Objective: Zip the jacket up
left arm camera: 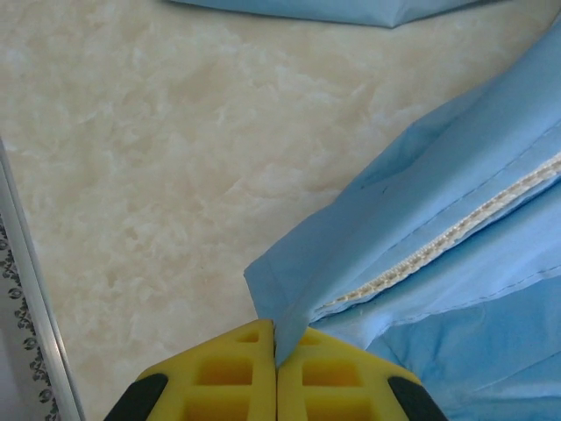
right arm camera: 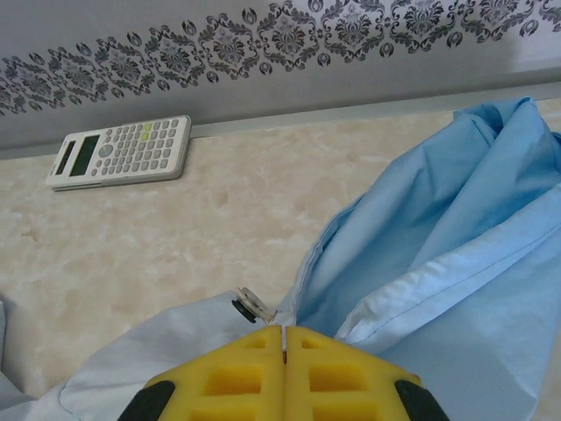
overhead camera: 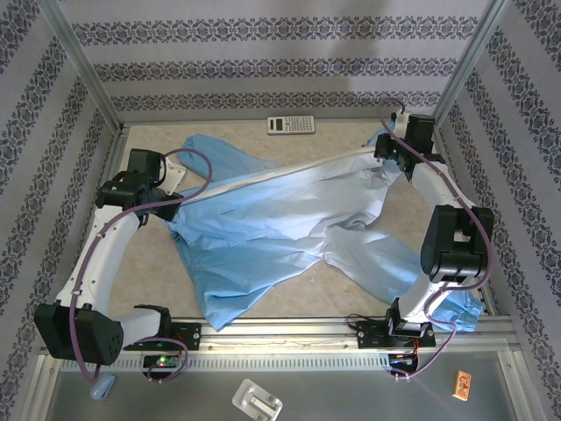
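i see the jacket (overhead camera: pixel 280 228) spread across the desk (left arm camera: pixel 158 175), its pale zipper strip (overhead camera: pixel 280 173) stretched in a line between the two arms. my left end effector (left arm camera: pixel 276 346) is clamped tight on a corner of the blue fabric, right at the end of the zipper teeth. my right end effector (right arm camera: pixel 283 333) is closed too, pinching the jacket edge, with the zipper slider (right arm camera: pixel 250 305) just beside its tips. a calculator (right arm camera: pixel 118 151) lies by the far wall.

Your jacket (overhead camera: pixel 263 228) is spread across the table between the two arms. A fitting (right arm camera: pixel 250 305) sits half-covered by the right gripper (right arm camera: pixel 283 330). The calculator (right arm camera: pixel 121 151) keys are unreadable.
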Controlling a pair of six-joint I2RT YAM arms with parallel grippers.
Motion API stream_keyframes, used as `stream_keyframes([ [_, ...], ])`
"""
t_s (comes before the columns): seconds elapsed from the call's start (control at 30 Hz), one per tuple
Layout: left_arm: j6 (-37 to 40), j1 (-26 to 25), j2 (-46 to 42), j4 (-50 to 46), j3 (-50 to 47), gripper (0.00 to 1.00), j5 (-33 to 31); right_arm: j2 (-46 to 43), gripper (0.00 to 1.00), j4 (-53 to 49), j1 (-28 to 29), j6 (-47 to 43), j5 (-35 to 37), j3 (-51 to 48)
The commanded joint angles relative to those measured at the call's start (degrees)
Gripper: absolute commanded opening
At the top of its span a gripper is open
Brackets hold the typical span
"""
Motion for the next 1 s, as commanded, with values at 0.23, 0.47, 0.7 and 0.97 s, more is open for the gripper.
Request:
stream_keyframes([
  [0.23,-1.96,2.48,2.74,-3.12,5.94,0.0,-3.45,-0.41,0.0,-0.12,-0.31,-1.47,2.76,3.21],
  [0.47,-0.82,2.52,0.47,0.74,4.95,0.34,-3.14,-3.95,0.45,0.75,-0.13,-0.18,3.05,1.63],
  [0.7,0.24,2.55,-6.66,8.04,2.05,0.7,-7.91,-11.24,0.58,-1.25,-0.13,-0.94,4.85,-0.45],
  [0.97,-2.74,2.57,-9.27,14.34,-0.41,0.8,-7.59,-23.03,0.71,-0.63,-0.13,-0.12,6.21,-8.73],
])
